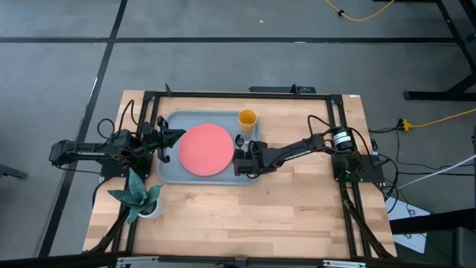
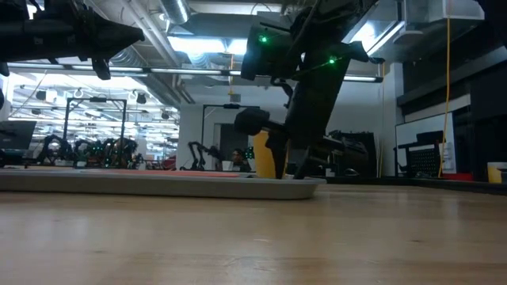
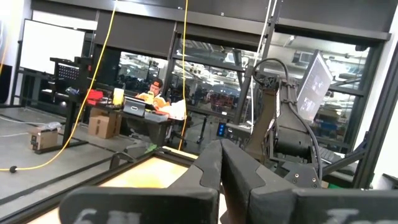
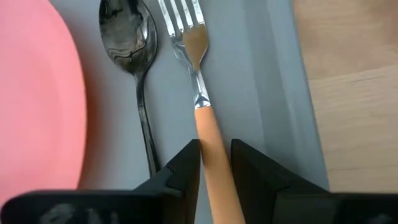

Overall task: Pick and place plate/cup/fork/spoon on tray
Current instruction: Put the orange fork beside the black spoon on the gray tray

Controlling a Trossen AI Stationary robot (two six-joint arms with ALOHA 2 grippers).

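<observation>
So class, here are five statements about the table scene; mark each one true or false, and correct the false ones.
1. The plate lies on the tray. True.
2. The cup stands on the bare wood. False: it stands in a corner of the tray.
3. The right gripper has its jaws around the fork handle. True.
4. The spoon lies on top of the plate. False: it lies on the tray between plate and fork.
5. The left gripper holds the spoon. False: its jaws are shut on nothing, at the tray's edge.
</observation>
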